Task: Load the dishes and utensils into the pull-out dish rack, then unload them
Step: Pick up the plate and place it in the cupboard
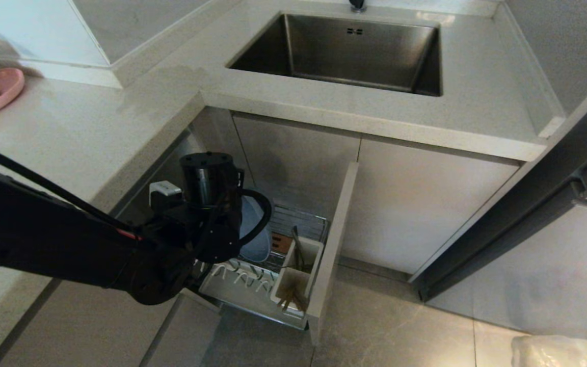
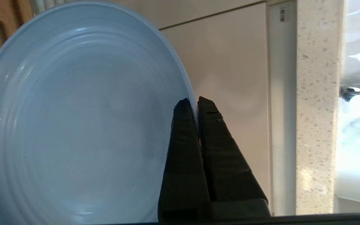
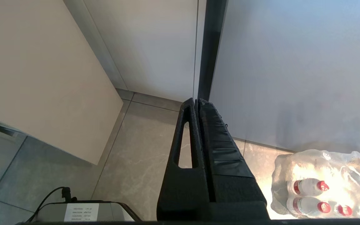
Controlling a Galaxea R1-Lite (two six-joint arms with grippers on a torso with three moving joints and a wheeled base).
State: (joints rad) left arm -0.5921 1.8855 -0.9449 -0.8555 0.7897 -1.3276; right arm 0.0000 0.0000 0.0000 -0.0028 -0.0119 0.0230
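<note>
Under the speckled tabletop [image 1: 120, 127], left gripper [image 2: 195, 104] jaws pinch the pale-blue plate [image 2: 73, 118] rim, above the pull-out dish rack [image 1: 252, 285]; the arm hides the rack's left. Chopsticks [image 1: 293, 300] in its cup. Right gripper [image 3: 196, 103], jaws closed, empty.

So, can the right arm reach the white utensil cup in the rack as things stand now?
Probably not. The right gripper hangs shut above the floor, away from the pull-out dish rack. The left gripper, clamped on the pale-blue plate, occupies the space over the rack beside the utensil cup.
</note>
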